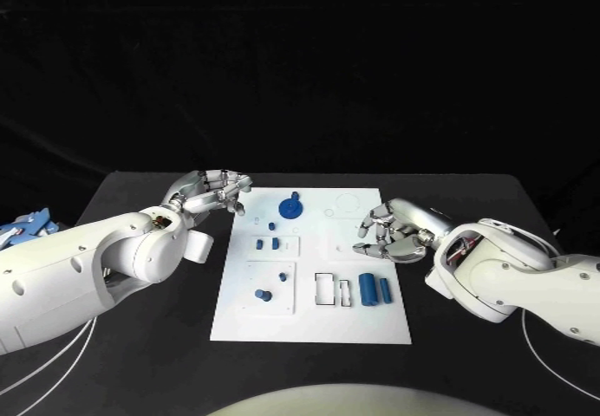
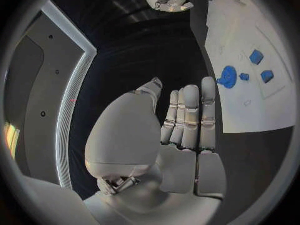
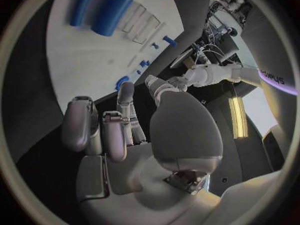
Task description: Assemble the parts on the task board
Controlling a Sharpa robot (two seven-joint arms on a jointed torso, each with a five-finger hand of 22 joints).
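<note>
The white task board (image 1: 313, 325) lies in the middle of the black table. On it are a blue toothed disc (image 1: 290, 206), small blue blocks (image 1: 266, 244), several blue pegs (image 1: 283, 276) and two blue cylinders (image 1: 375, 289) beside white frames (image 1: 333, 290). My left hand (image 1: 215, 192) hovers at the board's far left corner, fingers bent and part open, holding nothing (image 2: 187, 130). My right hand (image 1: 390, 232) hangs over the board's right side with loosely bent fingers, nothing in them (image 3: 119, 130). The disc (image 2: 228, 77) and the cylinders (image 3: 111, 12) also show in the wrist views.
A blue and white object (image 1: 25, 227) lies beyond the table's left edge. White cables (image 1: 50, 373) run along the near left. Black table surface (image 1: 475, 199) surrounds the board on all sides.
</note>
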